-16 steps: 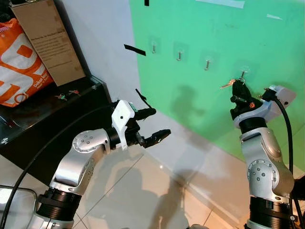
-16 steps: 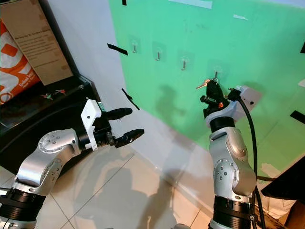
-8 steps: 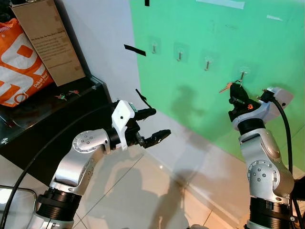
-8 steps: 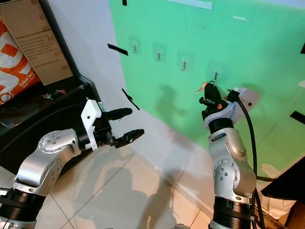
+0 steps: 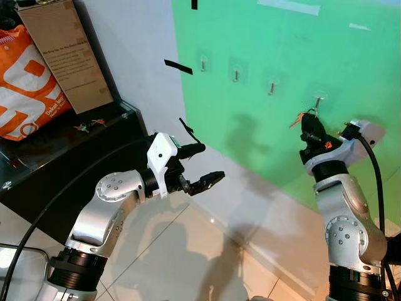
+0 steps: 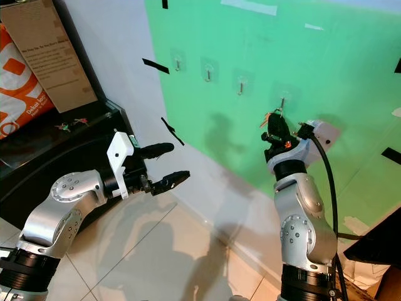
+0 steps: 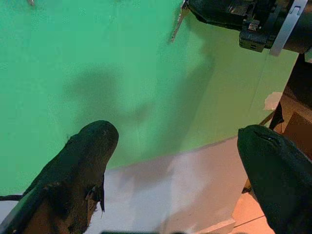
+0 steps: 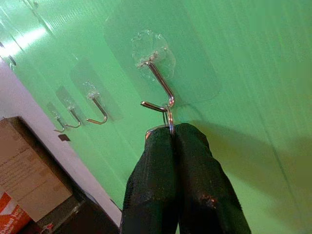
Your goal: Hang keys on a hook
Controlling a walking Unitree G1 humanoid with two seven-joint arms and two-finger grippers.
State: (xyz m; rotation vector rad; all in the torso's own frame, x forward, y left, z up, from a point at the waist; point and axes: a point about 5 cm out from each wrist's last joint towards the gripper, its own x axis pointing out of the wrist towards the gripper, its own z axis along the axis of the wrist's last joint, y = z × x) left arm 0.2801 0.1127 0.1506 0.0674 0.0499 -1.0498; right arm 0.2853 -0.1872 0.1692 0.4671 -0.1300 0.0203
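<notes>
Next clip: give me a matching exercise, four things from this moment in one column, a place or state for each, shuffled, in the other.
Things
1. right gripper
2. left gripper
3. cardboard box
4. key ring

Places or states
a. leaning against the white wall above the black cabinet
b. open, holding nothing, out in front of the wall
c. at the rightmost hook on the green wall
d. shut on the key ring

Pairs: 1-d, 2-b, 3-a, 4-c
</notes>
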